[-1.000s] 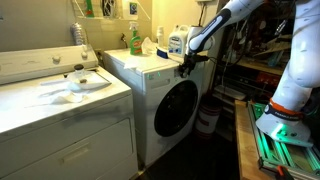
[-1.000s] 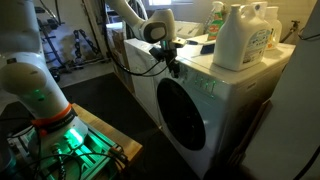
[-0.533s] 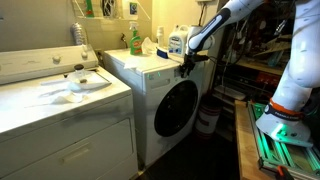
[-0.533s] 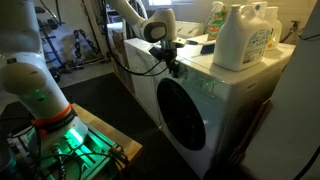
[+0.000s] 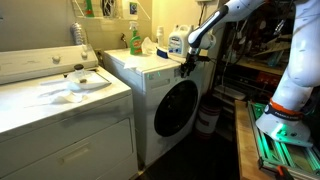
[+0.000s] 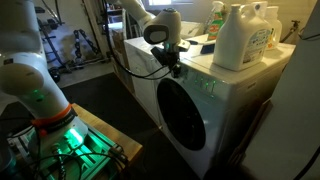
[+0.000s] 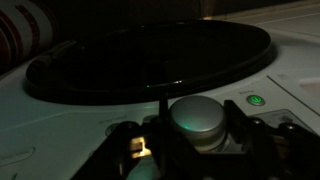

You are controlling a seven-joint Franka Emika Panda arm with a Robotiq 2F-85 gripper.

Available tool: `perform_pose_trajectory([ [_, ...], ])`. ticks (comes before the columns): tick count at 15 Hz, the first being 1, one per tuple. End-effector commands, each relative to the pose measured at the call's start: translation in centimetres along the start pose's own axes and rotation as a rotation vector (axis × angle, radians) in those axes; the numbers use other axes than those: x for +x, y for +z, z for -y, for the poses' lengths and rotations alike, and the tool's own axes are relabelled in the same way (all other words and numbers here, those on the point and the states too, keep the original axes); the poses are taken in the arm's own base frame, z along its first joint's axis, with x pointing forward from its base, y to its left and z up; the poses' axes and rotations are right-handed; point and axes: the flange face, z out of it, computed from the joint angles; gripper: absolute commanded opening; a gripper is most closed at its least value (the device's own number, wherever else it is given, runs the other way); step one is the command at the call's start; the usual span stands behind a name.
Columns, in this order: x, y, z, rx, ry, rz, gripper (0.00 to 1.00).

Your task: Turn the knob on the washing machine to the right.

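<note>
Two fingers (image 7: 240, 128) hug the knob (image 7: 195, 116), one each side, on the washing machine (image 5: 150, 78). Narrow gap, can't tell if they're actually gripping. Green light (image 7: 255, 100) glowing just beside.

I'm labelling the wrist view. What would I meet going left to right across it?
From the left: red-striped object → knob → green-lit button.
</note>
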Motion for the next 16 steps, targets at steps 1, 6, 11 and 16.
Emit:
perform_pose_trajectory([
  [1, -0.3, -0.5, -2.6, 0.112, 0.001, 0.03, 0.31],
  [6, 0.0, 0.1, -5.0, 0.258, 0.012, 0.061, 0.31],
  [11, 0.3, 1.1, -7.0, 0.389, 0.015, 0.096, 0.31],
  [16, 0.4, 0.9, -7.9, 0.437, 0.014, 0.121, 0.82],
])
